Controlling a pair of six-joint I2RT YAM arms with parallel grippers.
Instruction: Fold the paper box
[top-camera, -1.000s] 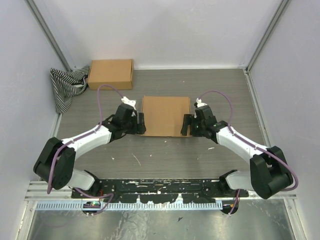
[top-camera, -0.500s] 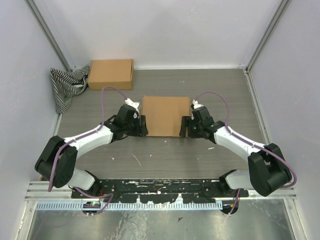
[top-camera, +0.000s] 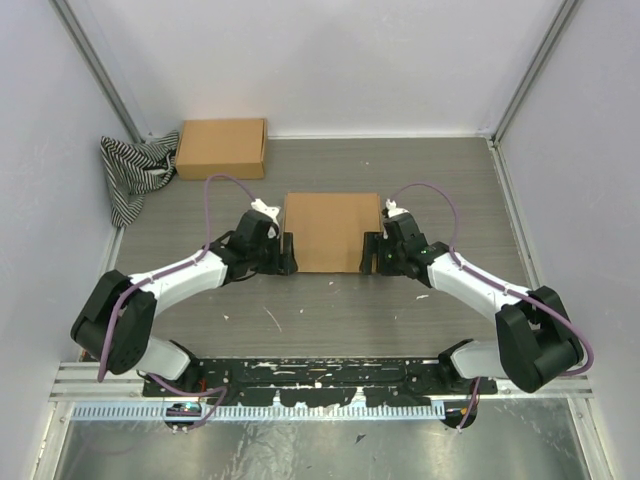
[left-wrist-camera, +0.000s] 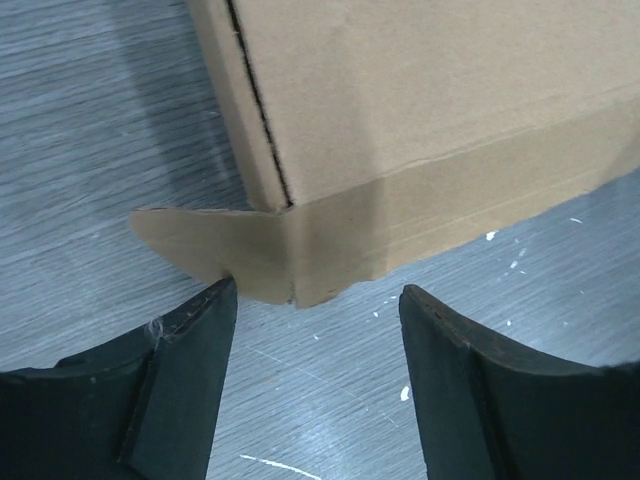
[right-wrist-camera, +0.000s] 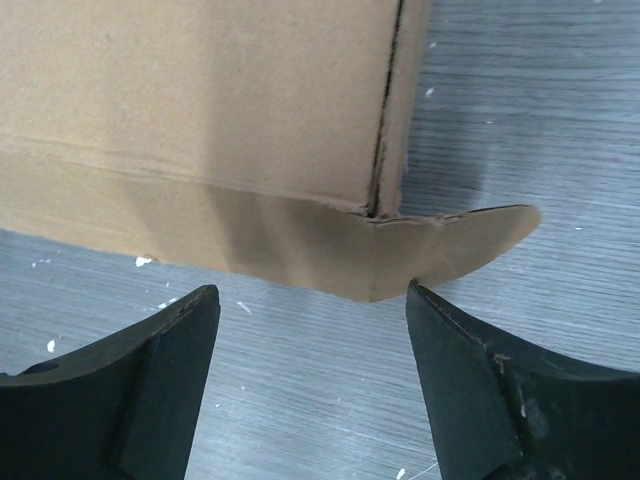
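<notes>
Your paper box (top-camera: 331, 232) lies closed at the middle of the table (top-camera: 450, 190). Your left gripper (left-wrist-camera: 315, 300) and right gripper (right-wrist-camera: 310, 297) stand spread at its near corners, gripping nothing. The left one may just touch the jutting tab (left-wrist-camera: 190, 245).

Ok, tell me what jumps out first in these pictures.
The brown paper box sits mid-table, lid down, with the left fingers and right fingers open at its two near corners. A rounded tab sticks out sideways at each of those corners. At the far left lie another cardboard box and a striped cloth.
</notes>
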